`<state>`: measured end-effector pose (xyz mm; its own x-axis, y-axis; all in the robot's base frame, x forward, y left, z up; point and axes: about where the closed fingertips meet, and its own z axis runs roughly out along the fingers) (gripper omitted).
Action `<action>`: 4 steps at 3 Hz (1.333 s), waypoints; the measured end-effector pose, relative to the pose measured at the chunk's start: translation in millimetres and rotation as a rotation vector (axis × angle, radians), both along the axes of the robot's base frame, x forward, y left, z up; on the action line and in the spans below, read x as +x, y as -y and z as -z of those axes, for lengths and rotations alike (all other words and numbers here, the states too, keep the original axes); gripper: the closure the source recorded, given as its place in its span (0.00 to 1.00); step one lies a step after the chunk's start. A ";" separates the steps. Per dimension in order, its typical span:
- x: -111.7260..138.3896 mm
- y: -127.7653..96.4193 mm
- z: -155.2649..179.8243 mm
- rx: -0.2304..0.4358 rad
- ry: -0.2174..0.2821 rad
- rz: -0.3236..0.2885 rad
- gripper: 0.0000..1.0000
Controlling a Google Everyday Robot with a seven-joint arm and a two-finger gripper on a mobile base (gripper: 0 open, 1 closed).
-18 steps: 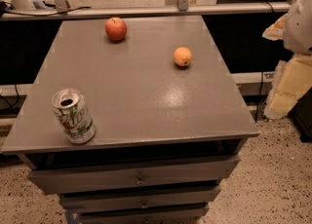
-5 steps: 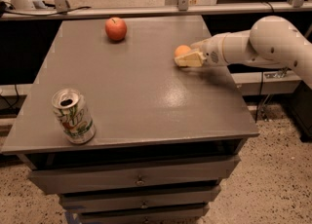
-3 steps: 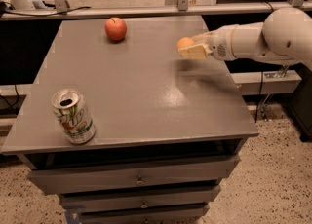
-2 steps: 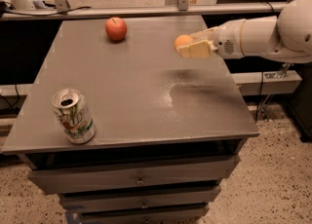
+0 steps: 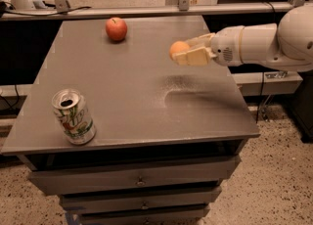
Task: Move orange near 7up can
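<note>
The orange (image 5: pixel 178 48) is small, round and plain orange. It is held in my gripper (image 5: pixel 187 51), lifted above the right part of the grey table (image 5: pixel 137 87). The cream fingers (image 5: pixel 195 56) are shut on it, and the white arm reaches in from the right. The 7up can (image 5: pixel 73 117) has a silver top and a white body with green and red markings. It stands upright near the table's front left corner, far from the orange.
A red apple (image 5: pixel 116 29) with a stem sits at the back of the table, left of the gripper. Drawers (image 5: pixel 137 180) run under the table front. A metal rail (image 5: pixel 146 10) crosses behind the table.
My gripper closed on the orange, lifted it off the table and is holding it up. The can and the apple have not moved.
</note>
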<state>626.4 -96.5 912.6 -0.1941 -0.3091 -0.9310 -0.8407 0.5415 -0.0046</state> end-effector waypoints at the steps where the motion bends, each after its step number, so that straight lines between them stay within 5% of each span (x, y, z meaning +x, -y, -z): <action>1: -53.6 -38.7 8.3 0.060 -0.018 -0.120 1.00; 3: -161.9 -132.4 44.8 0.080 -0.052 -0.386 1.00; 4: -192.7 -169.3 56.4 0.093 -0.053 -0.478 1.00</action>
